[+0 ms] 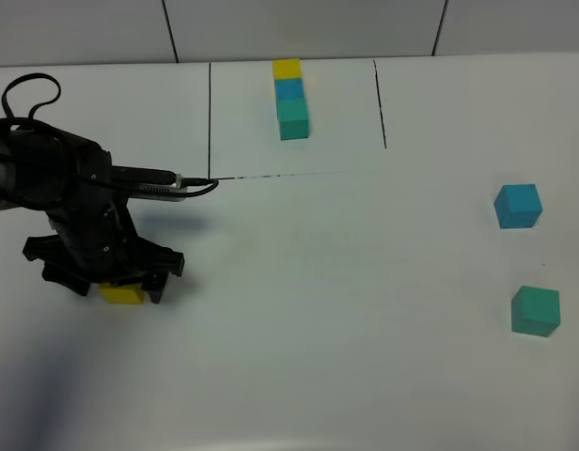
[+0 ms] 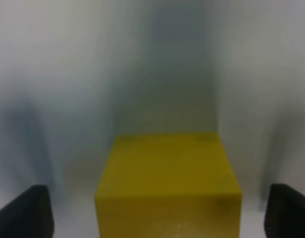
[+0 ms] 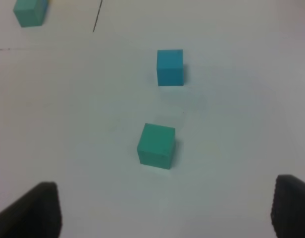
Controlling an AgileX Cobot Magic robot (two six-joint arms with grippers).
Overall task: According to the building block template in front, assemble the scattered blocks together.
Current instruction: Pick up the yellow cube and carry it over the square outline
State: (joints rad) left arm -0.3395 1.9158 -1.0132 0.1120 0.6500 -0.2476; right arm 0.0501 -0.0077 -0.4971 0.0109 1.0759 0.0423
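1. The yellow cube [image 2: 167, 168] is straddled by the left gripper [image 2: 156, 213]; the jaws are parted, with a gap on each side, and nothing is gripped.
2. The right gripper [image 3: 165, 213] is held wide open and empty.
3. The blue cube [image 1: 518, 206] and green cube [image 1: 536, 311] are set far right, well apart from the template row [image 1: 290, 99].

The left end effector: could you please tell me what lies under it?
A yellow cube sits under the left end effector, between its open fingers. From above, the arm covers most of the cube; the wrist view shows gaps on both sides.
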